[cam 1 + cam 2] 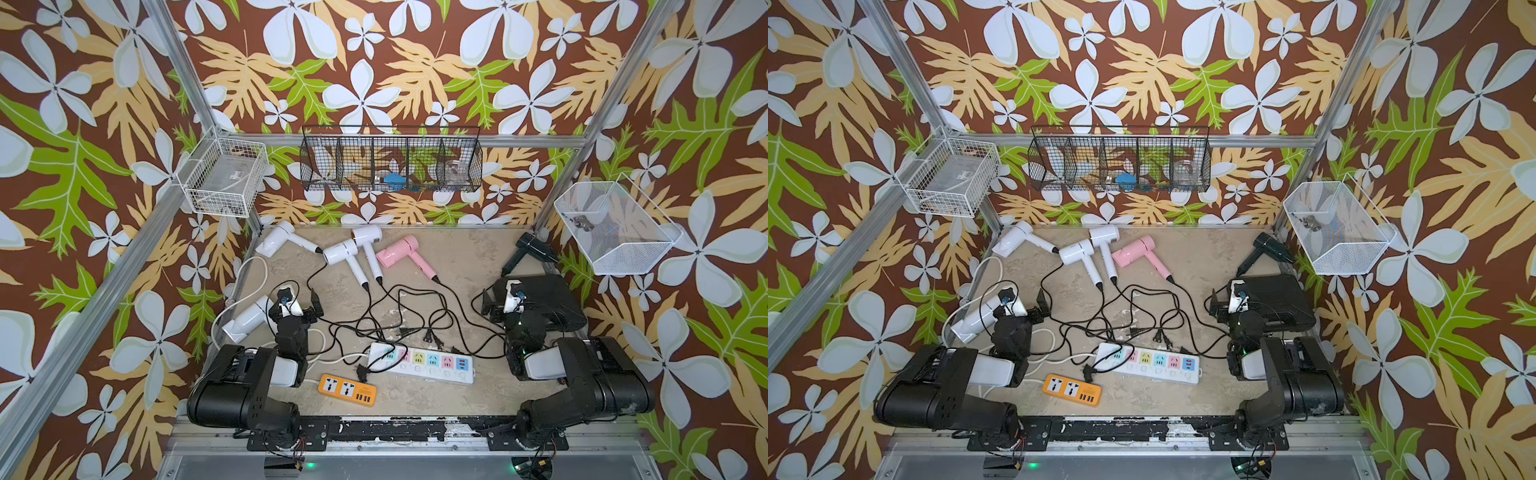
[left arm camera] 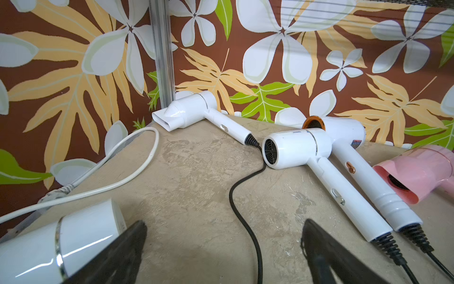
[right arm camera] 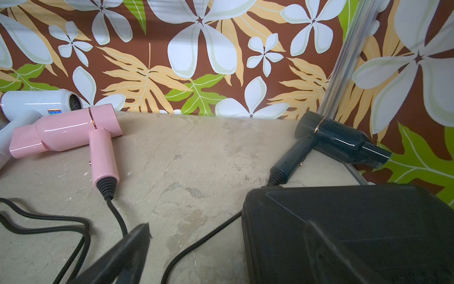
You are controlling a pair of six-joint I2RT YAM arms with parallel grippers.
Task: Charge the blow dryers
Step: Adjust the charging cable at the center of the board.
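Several blow dryers lie on the beige table. A white one [image 1: 282, 239] is at the back left, two more white ones [image 1: 345, 255] [image 1: 370, 245] and a pink one [image 1: 399, 251] are mid-back, and a black one [image 1: 530, 247] is at the back right. Another white one [image 1: 247, 320] lies beside my left gripper [image 1: 297, 307]. Their black cords tangle [image 1: 395, 311] toward the long white power strip [image 1: 419, 361]. The left gripper [image 2: 224, 223] is open over bare table, a cord between its fingers. My right gripper [image 1: 505, 305] [image 3: 227, 225] is open too, one finger over the black case [image 3: 356, 228].
An orange power strip [image 1: 347, 389] lies near the front edge. Loose plugs [image 1: 430, 336] rest just behind the white strip. A thick white cable [image 1: 253, 286] loops at the left. Wire baskets hang at the left [image 1: 224, 178], back [image 1: 390, 160] and right [image 1: 615, 228].
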